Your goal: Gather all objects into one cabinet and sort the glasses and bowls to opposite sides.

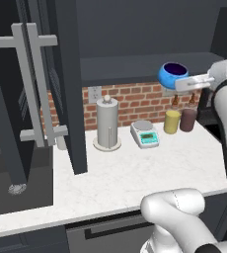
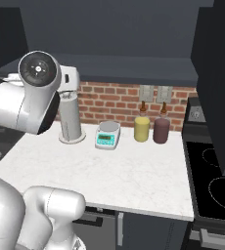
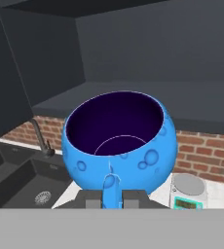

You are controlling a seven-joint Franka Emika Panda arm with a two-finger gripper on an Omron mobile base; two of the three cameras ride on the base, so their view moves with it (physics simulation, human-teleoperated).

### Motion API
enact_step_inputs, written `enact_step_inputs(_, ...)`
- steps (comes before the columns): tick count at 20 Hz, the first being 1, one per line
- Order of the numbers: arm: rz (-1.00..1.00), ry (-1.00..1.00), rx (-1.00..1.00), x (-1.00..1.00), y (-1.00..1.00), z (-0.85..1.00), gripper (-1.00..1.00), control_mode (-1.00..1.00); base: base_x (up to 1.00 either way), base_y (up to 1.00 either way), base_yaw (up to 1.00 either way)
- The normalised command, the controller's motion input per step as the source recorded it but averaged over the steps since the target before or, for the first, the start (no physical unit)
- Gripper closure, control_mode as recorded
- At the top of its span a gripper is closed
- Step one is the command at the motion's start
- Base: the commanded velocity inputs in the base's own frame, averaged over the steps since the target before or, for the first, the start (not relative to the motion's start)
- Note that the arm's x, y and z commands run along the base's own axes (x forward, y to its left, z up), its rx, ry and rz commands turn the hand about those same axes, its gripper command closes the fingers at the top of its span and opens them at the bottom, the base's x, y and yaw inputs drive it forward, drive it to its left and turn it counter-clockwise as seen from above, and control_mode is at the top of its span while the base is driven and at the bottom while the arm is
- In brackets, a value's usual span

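A white worktop (image 1: 135, 173) is carrying a towel stand (image 1: 107, 123), a scale (image 1: 145, 133), and two bottles, yellow (image 1: 172, 120) and brown (image 1: 188, 118).

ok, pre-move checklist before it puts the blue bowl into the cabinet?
1. Grip: gripper is shut on the blue bowl's handle, fingers either side of it. ok.
2. Bowl attitude: in the left base view the bowl is tilted, mouth up and toward the camera. ok.
3. Height: bowl is level with the cabinet shelf, well above the bottles. ok.
4. Shelf space ahead: bare dark floor visible beyond the bowl. ok.
5. Door clearance: open cabinet door stands far left of the bowl. ok.
6. Other bowls and cup positions: cannot tell.
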Motion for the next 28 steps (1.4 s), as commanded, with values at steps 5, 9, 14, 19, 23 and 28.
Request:
enact_step_inputs(5, 0.0, 0.01, 0.0, -0.41, 0.0, 0.0, 1.0, -1.0, 0.0, 0.0, 0.0)
enact_step_inputs(9, 0.0, 0.0, 0.0, -0.49, 0.0, 0.0, 1.0, -1.0, 0.0, 0.0, 0.0)
enact_step_inputs(14, 0.0, 0.01, 0.0, -0.08, 0.0, 0.0, 1.0, 1.0, -0.05, 0.0, 0.0)
enact_step_inputs(19, 0.0, 0.0, 0.0, 0.0, 0.0, 0.0, 1.0, 1.0, -0.6, 0.0, 0.0)
enact_step_inputs(23, 0.0, 0.0, 0.0, 0.0, 0.0, 0.0, 1.0, 1.0, -0.9, 0.02, 0.0)
enact_step_inputs(28, 0.0, 0.0, 0.0, 0.0, 0.0, 0.0, 1.0, 1.0, -0.93, 0.03, 0.0)
